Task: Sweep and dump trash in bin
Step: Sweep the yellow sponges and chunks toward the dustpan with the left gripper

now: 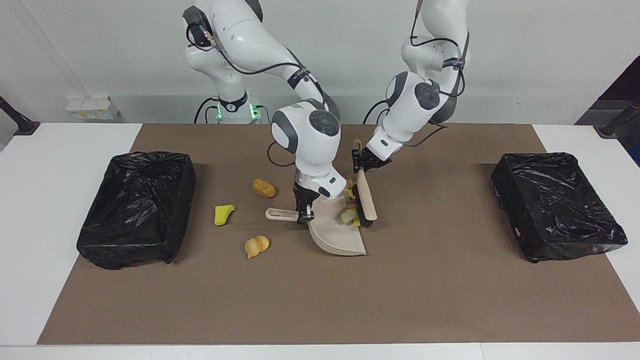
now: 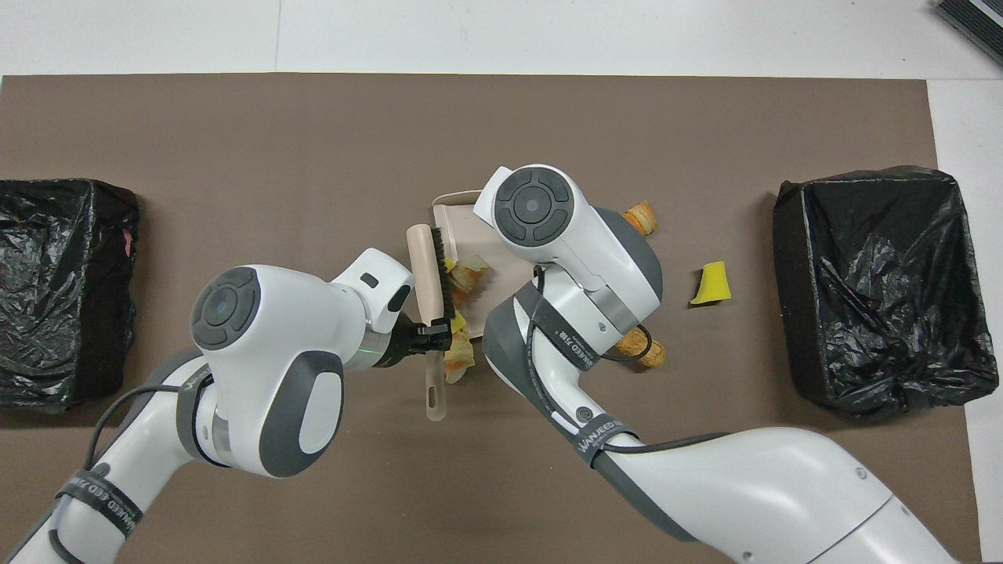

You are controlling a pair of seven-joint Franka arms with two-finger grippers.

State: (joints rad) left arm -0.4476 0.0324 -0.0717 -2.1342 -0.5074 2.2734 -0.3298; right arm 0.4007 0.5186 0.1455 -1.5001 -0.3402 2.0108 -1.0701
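My right gripper (image 1: 303, 212) is shut on the handle of the beige dustpan (image 1: 337, 235), which rests on the brown mat; the arm hides the gripper in the overhead view. My left gripper (image 1: 364, 162) is shut on the wooden brush (image 1: 366, 197) and holds its bristles at the pan's open edge (image 2: 454, 219). Several yellow and tan trash scraps (image 1: 348, 216) lie against the bristles, on and at the pan's mouth (image 2: 468, 276). One tan lump (image 2: 457, 352) lies at the pan's corner nearer the robots.
Three loose scraps lie beside the dustpan toward the right arm's end: an orange lump (image 1: 263, 188), a yellow sponge chunk (image 1: 223, 214) and an orange-white lump (image 1: 257, 245). Black-lined bins stand at the right arm's end (image 1: 136, 207) and the left arm's end (image 1: 557, 205).
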